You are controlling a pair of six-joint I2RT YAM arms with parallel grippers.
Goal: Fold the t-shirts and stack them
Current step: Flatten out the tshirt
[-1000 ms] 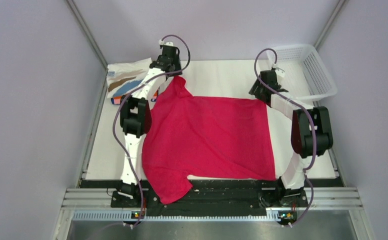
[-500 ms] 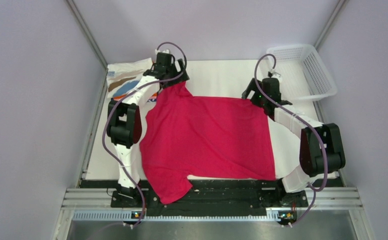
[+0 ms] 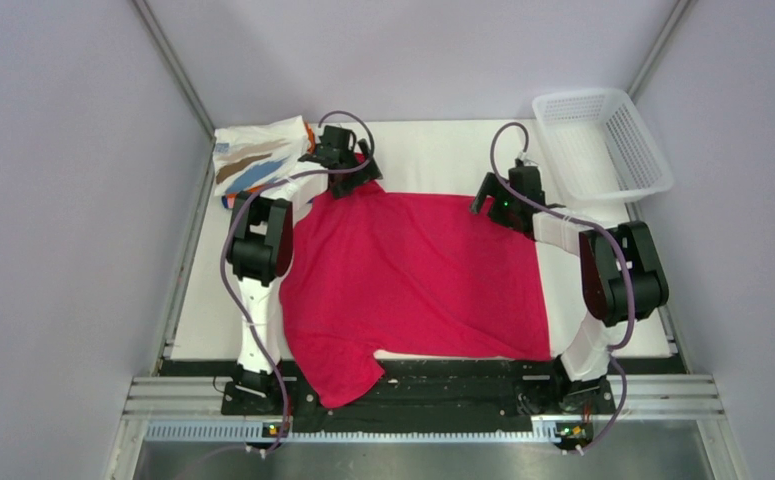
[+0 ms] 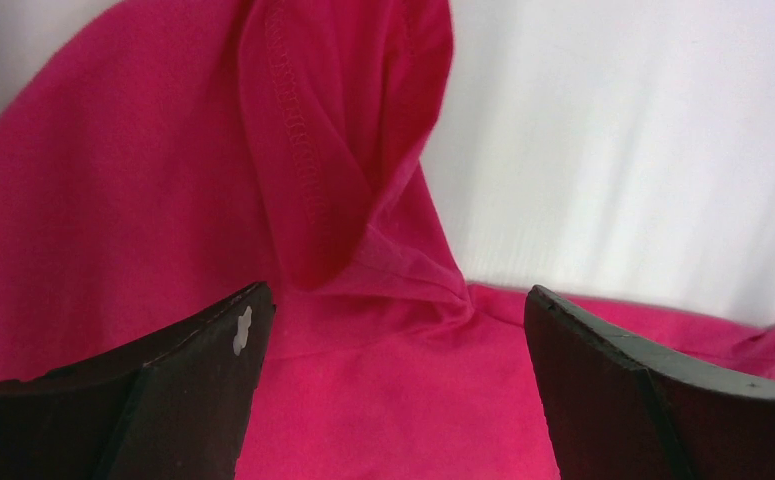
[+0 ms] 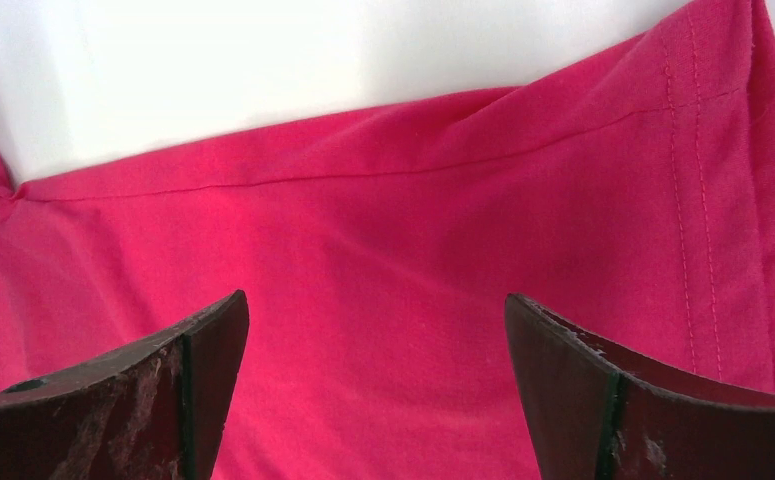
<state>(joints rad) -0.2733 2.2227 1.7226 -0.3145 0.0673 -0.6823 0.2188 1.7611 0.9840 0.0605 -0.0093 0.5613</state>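
1. Pale lilac walls close in a white table (image 3: 443,150), seen from above with both arm bases at 6 o'clock.
2. A magenta-red t-shirt (image 3: 413,270) lies spread across the middle of the table, its hem toward 3 o'clock.
3. One sleeve (image 3: 338,375) hangs over the near edge at about 7 o'clock. The other sleeve (image 4: 333,150) lies doubled over on itself at about 11 o'clock.
4. The left gripper (image 3: 355,178) is over that far sleeve. In its wrist view the left gripper (image 4: 395,292) has its jaws spread wide with only cloth beneath, nothing pinched.
5. The right gripper (image 3: 493,200) is over the shirt's far edge at about 1 o'clock. Its wrist view shows the right gripper (image 5: 374,297) likewise agape above flat cloth near the stitched hem.
6. A folded stack (image 3: 253,160) sits in the corner at 10 o'clock, its top shirt white with tan and blue streaks.
7. A white mesh basket (image 3: 613,170) stands at 2 o'clock, apart from the shirt.
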